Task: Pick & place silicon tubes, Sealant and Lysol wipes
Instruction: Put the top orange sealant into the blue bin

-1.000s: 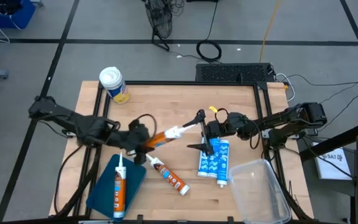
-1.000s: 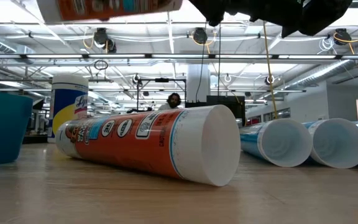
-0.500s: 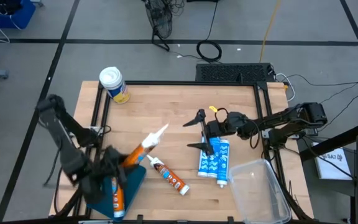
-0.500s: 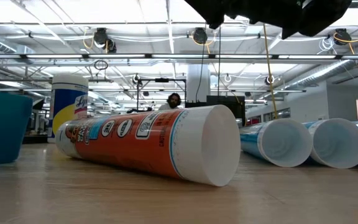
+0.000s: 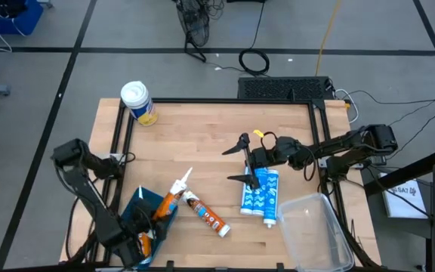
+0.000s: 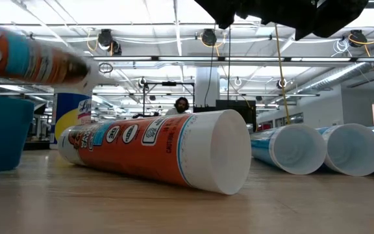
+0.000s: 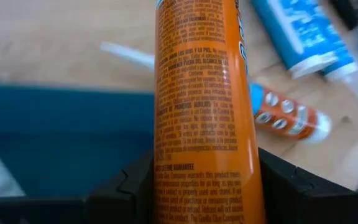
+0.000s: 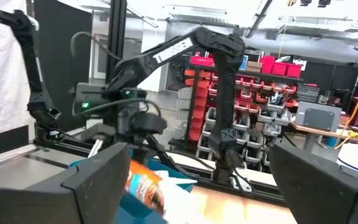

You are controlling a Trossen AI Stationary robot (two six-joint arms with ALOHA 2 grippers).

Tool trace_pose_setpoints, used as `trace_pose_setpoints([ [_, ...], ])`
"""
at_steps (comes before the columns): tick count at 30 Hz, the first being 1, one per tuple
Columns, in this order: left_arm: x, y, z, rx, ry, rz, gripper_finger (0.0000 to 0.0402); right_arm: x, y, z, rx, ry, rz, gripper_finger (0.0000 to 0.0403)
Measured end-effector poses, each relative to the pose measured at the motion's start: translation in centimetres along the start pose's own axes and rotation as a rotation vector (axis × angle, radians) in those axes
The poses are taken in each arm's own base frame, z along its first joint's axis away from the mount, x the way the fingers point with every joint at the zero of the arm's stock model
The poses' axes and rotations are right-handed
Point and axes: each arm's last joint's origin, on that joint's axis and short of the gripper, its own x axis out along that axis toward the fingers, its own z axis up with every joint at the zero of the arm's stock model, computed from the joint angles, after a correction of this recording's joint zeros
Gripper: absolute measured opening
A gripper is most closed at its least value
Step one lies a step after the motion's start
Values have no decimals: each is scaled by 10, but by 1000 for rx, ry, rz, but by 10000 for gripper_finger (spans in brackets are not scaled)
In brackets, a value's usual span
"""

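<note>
an orange sealant tube point(image 5: 169, 201) is gripped by the left pincer point(image 5: 155, 215) above the blue bin point(image 5: 138, 209) at the table's point(image 5: 210, 128) front left. the right pincer point(image 5: 240, 160) is held wide open beside three blue tubes point(image 5: 260, 190). the lysol wipes point(image 5: 138, 101) stand at the back left corner.

Bright overhead ceiling lights; the held orange tube point(image 6: 31, 58) is motion-blurred in the low view.

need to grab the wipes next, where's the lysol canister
In the high view the Lysol wipes stand upright at the table's far left corner, apart from the tubes.
</note>
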Motion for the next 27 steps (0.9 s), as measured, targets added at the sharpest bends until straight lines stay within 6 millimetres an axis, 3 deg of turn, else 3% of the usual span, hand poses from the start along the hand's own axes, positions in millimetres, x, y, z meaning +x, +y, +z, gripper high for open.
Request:
trace_pose_setpoints([
  [10, 13, 4, -18, -93, 42, 87, 202, 0, 0, 0, 0, 1, -1, 359],
  [19, 12, -1, -23, -8, 130, 70, 202, 0, 0, 0, 1, 1, -3, 359],
  [21, 12, -2, -25, 14, 155, 68, 234, 0, 0, 0, 1, 3, -3, 359],
  [25, 13, -2, -26, 38, 174, 72, 354, 0, 0, -2, 3, 15, -2, 359],
  [27, 13, -2, -26, 42, 172, 70, 383, 0, 0, -2, 5, 20, -1, 359],
])
